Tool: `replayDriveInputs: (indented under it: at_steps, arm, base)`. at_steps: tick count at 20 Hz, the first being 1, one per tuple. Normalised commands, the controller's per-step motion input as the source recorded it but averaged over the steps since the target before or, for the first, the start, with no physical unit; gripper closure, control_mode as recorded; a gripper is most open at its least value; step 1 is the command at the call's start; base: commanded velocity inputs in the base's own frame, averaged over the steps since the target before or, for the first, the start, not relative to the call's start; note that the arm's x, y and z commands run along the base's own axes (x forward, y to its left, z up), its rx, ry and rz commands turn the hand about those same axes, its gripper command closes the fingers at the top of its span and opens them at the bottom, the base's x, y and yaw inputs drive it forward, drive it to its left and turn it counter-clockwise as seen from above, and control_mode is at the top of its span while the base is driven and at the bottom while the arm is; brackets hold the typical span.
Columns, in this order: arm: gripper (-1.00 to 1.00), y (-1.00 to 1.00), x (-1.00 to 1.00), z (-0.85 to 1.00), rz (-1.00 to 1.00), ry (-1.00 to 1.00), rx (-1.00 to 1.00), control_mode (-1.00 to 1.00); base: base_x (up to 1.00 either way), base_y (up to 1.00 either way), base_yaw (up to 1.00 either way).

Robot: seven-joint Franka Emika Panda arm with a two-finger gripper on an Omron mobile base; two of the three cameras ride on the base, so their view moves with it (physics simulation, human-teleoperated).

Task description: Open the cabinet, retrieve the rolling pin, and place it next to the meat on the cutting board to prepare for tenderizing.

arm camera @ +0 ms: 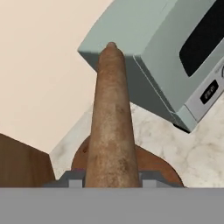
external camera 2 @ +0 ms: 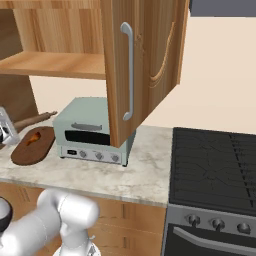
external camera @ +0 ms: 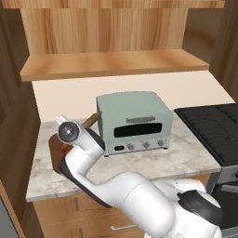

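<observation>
One thing is in the grip: the rolling pin (arm camera: 111,118), clamped near one end between the two finger tips of the gripper (arm camera: 111,180), which sits closed on it. In the hand view its long axis runs straight away from the hand, the free tip reaching toward the near top corner of the toaster oven (arm camera: 175,52). In the left base view the pin (external camera: 91,120) juts up and to the right from beside the wrist, stopping just short of the oven's left face (external camera: 103,125); whether it touches I cannot tell. In the right base view it (external camera 2: 35,119) shows as a slim rod slanting above the far end of the cutting board (external camera 2: 31,147).

The board lies directly below the held pin, on the marble counter (external camera: 153,162) left of the oven, its long axis at a clear angle to the pin. The meat (external camera 2: 33,137) rests on the board's upper half, just under and slightly nearer than the pin. So the coming move is, by my judgement, mostly downward, with a small shift so the pin lands beside the strip and not on it.

The arm (external camera: 116,186) rises from the base, bends over the counter's front edge and ends low at the left, wrist above the board. The cabinet (external camera 2: 145,65) stands open, door swung out over the oven.
</observation>
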Motion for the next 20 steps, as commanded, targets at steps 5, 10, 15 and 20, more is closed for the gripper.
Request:
replayDriveInputs:
  at_steps: [5,10,15,20]
  arm:
    - [1.0,0.24,0.56,-0.54,0.0,0.17,0.0,-1.0]
    - [1.0,0.31,0.48,-0.56,0.0,0.14,0.0,-1.0]
    - [1.0,0.4,0.39,-0.54,0.0,0.07,-0.01,-1.0]
    - [1.0,0.44,0.3,-0.47,0.0,0.0,-0.04,-1.0]
  base:
    - [0.0,0.0,0.0]
    - [0.0,0.0,0.0]
    - [0.0,0.0,0.0]
    - [0.0,0.0,0.0]
